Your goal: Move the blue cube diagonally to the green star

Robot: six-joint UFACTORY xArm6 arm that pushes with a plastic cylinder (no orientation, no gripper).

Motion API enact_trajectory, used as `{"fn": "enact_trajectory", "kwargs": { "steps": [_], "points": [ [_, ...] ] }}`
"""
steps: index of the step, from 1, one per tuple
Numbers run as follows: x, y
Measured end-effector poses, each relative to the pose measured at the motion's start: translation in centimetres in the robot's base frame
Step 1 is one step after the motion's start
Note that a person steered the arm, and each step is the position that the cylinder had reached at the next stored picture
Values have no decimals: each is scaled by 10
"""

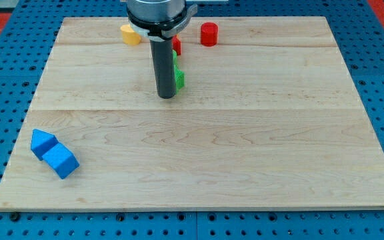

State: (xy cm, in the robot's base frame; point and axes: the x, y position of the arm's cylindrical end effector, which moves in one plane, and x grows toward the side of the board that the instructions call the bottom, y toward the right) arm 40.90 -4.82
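Observation:
The blue cube (61, 161) lies near the board's lower left corner, touching a second blue block (43, 143) just up and left of it. The green star (179, 79) sits in the upper middle of the board, mostly hidden behind my rod. My tip (167, 96) rests on the board just left of and slightly below the green star, close to it. The tip is far from the blue cube, up and to the right of it.
A yellow block (131, 34) lies near the top edge, left of the rod. A red cylinder (209, 33) stands at the top, right of the rod. A red block (177, 45) shows partly behind the rod. The wooden board (245, 147) sits on a blue pegboard.

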Motion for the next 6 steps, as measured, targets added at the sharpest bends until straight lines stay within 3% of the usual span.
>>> {"fn": "enact_trajectory", "kwargs": {
  "steps": [1,2,3,4,5,6],
  "points": [
    [0,-6],
    [40,-17],
    [158,-27],
    [200,-114],
    [184,-190],
    [149,-188]
  ]
}}
